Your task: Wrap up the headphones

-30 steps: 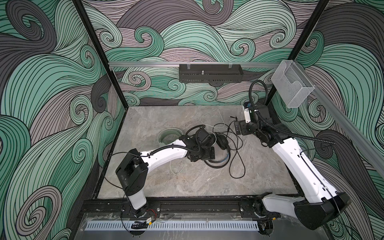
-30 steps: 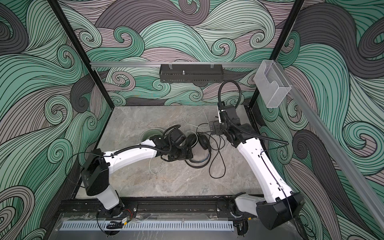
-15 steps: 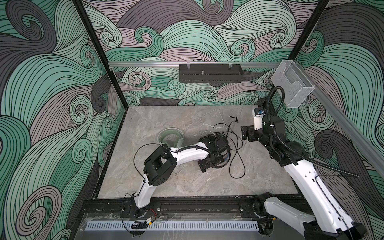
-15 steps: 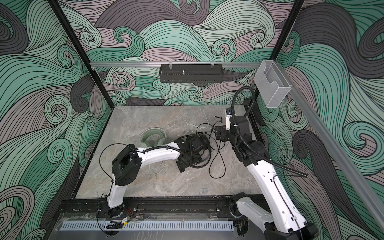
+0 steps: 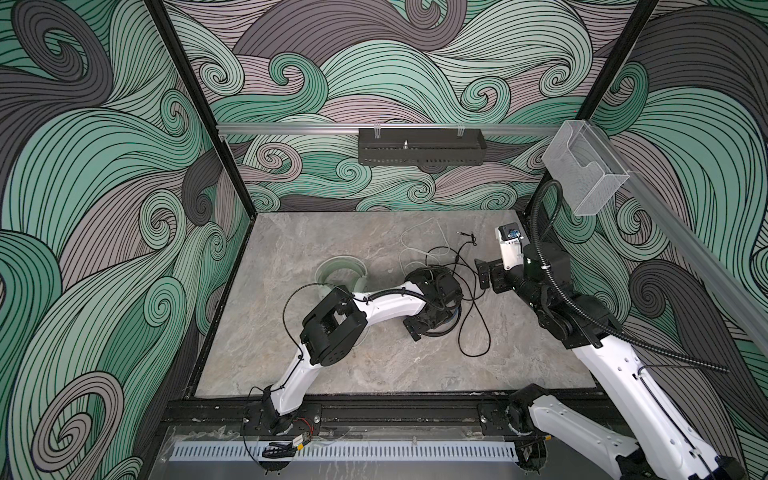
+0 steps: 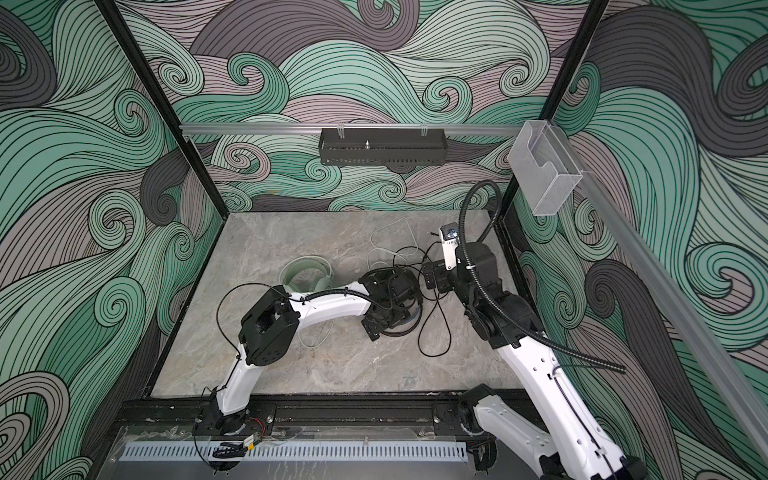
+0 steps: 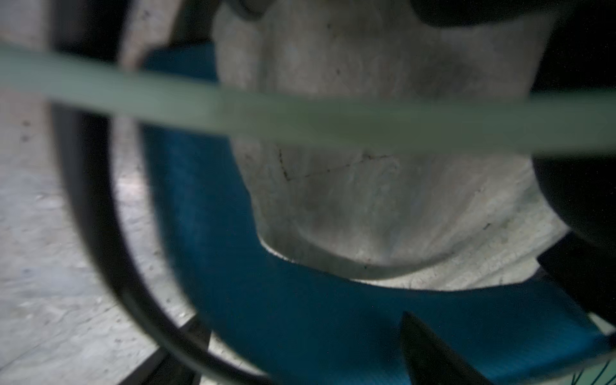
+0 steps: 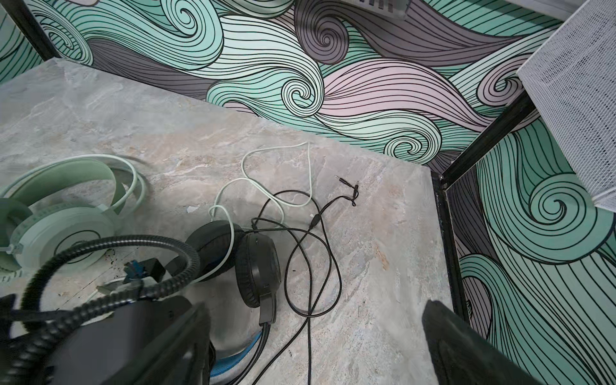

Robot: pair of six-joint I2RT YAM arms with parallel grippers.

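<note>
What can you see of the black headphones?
The black headphones lie on the stone-look table, matte plastic with two round padded ear cups and a blue inner headband. Their thin black cable sprawls unwrapped in loose loops. The other headset's white cable crosses one cup. The left gripper hangs close over the headband.

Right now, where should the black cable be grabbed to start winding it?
On the black cable, near its plug: that end lies alone on bare table, clear of the tangle. Come from above; the open right gripper is nearest.
</note>
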